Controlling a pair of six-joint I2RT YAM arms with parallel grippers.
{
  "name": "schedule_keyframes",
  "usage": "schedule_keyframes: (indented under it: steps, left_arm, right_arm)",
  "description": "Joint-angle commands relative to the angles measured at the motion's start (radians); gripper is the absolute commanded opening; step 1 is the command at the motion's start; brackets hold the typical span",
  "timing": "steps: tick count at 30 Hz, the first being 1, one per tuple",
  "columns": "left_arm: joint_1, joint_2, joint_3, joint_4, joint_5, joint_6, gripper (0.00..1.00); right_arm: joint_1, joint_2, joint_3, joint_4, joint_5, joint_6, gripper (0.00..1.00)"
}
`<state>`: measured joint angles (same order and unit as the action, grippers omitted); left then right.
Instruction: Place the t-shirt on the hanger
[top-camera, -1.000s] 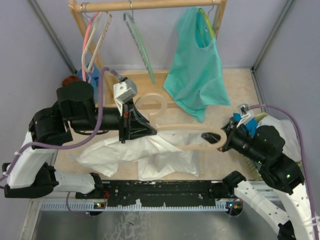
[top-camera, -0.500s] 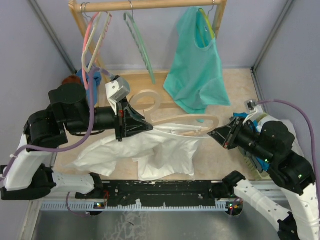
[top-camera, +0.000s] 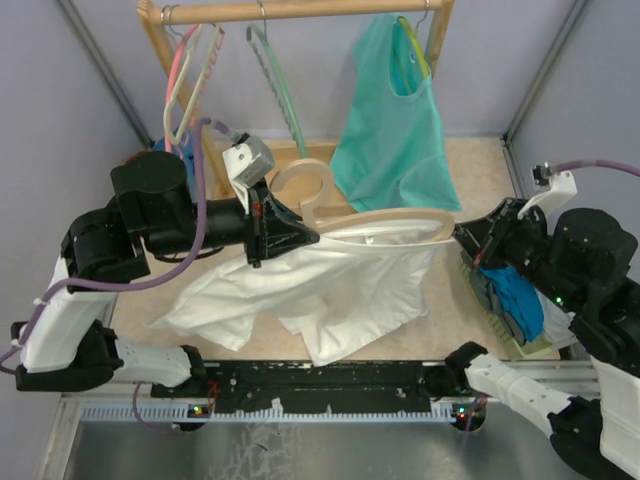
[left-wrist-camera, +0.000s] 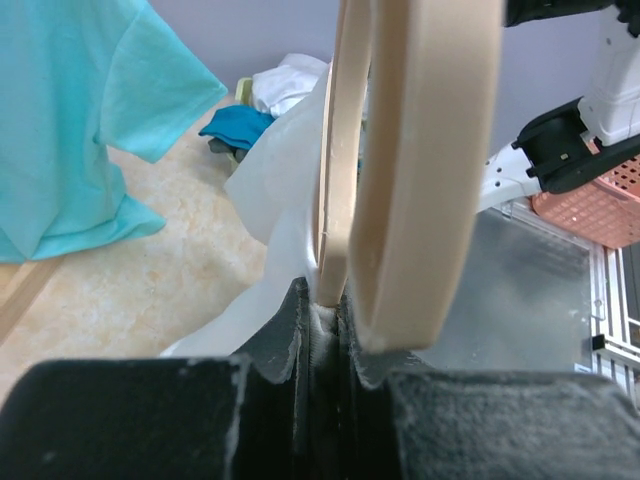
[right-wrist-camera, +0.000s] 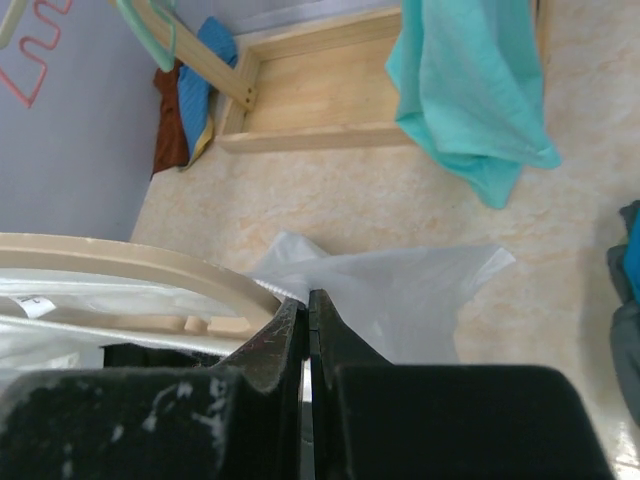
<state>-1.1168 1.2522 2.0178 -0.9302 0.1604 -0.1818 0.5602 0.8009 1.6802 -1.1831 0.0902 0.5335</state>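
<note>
The beige hanger (top-camera: 385, 221) is held level above the table, its big hook (top-camera: 303, 188) towards the rack. The white t-shirt (top-camera: 330, 285) hangs from it, with its lower part hanging free above the table. My left gripper (top-camera: 298, 236) is shut on the hanger's frame near the hook, with shirt fabric pinched in too; the left wrist view shows the gripper (left-wrist-camera: 325, 300), the hanger (left-wrist-camera: 430, 150) and the shirt (left-wrist-camera: 280, 190). My right gripper (top-camera: 462, 236) is shut on shirt fabric at the hanger's right end; the right wrist view shows the gripper (right-wrist-camera: 308, 300), the shirt (right-wrist-camera: 400, 290) and the hanger (right-wrist-camera: 130, 260).
A wooden rack (top-camera: 300, 10) stands at the back with pink hangers (top-camera: 185, 80), a thin green hanger (top-camera: 280, 85) and a teal top (top-camera: 395, 140). Rust-brown and blue garments (right-wrist-camera: 185, 110) lie at the back left. A basket of blue clothes (top-camera: 510, 300) sits at the right.
Both grippers have risen, lifting the hanger and shirt a little higher. My right gripper has moved right and back, drawing the shirt fabric out over the hanger's right end.
</note>
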Motion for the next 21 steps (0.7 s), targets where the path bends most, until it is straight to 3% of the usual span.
schedule_keyframes:
  steps: [1,10,21]
  left_arm:
    - [0.002,0.029,0.069,-0.013,-0.064,0.032,0.00]
    - [0.002,0.152,0.183,-0.007,-0.088,0.086,0.00]
    - [0.002,0.137,0.100,-0.017,0.009,0.071,0.00]
  right_arm:
    - [-0.003,0.050,0.139,-0.058,0.197,-0.081,0.00]
    - [-0.004,0.169,0.348,-0.050,0.198,-0.114,0.00]
    - [-0.004,0.246,0.452,-0.065,0.288,-0.178,0.00]
